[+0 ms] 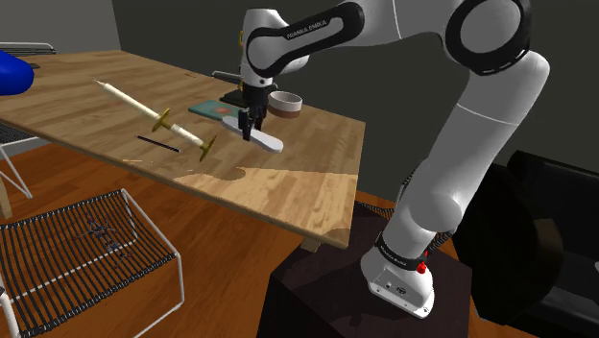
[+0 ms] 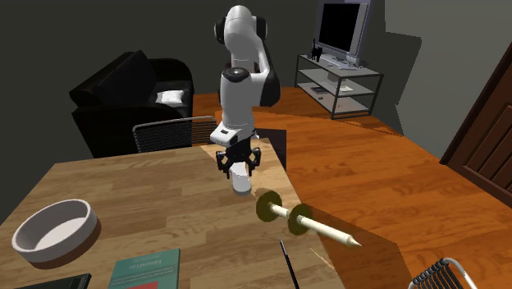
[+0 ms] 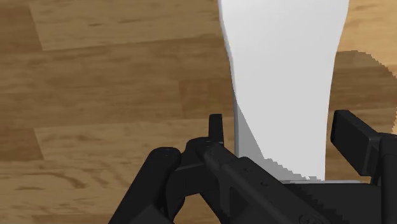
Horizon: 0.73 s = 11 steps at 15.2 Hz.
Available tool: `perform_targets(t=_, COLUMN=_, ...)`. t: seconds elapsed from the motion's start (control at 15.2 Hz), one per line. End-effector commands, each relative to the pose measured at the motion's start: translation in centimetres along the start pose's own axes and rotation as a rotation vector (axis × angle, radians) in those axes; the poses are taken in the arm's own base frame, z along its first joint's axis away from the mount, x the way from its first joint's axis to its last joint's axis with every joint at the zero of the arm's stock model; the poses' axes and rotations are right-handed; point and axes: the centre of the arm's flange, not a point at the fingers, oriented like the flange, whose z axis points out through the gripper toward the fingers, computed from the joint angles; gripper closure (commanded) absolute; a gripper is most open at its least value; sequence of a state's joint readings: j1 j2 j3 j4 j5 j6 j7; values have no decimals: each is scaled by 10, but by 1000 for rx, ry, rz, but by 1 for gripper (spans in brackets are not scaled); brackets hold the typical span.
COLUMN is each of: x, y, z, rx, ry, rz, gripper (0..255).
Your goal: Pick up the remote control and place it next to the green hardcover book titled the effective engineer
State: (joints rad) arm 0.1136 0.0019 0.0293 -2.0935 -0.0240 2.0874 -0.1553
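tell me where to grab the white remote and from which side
Take the white remote across its narrow width, on its two long edges, coming straight down from above. It lies flat on the table, long and slim, so those edges are likely the only faces the tool can span. Its open fingers straddle it that way.
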Motion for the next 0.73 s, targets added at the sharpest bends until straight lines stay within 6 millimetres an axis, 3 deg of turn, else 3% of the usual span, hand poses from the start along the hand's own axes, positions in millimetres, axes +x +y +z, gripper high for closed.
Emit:
perform_targets(t=0.0, x=26, y=13, z=1, rx=0, ry=0, rz=0, gripper=255)
perform_targets(t=0.66, x=144, y=72, z=0, rx=0, ry=0, rz=0, gripper=255)
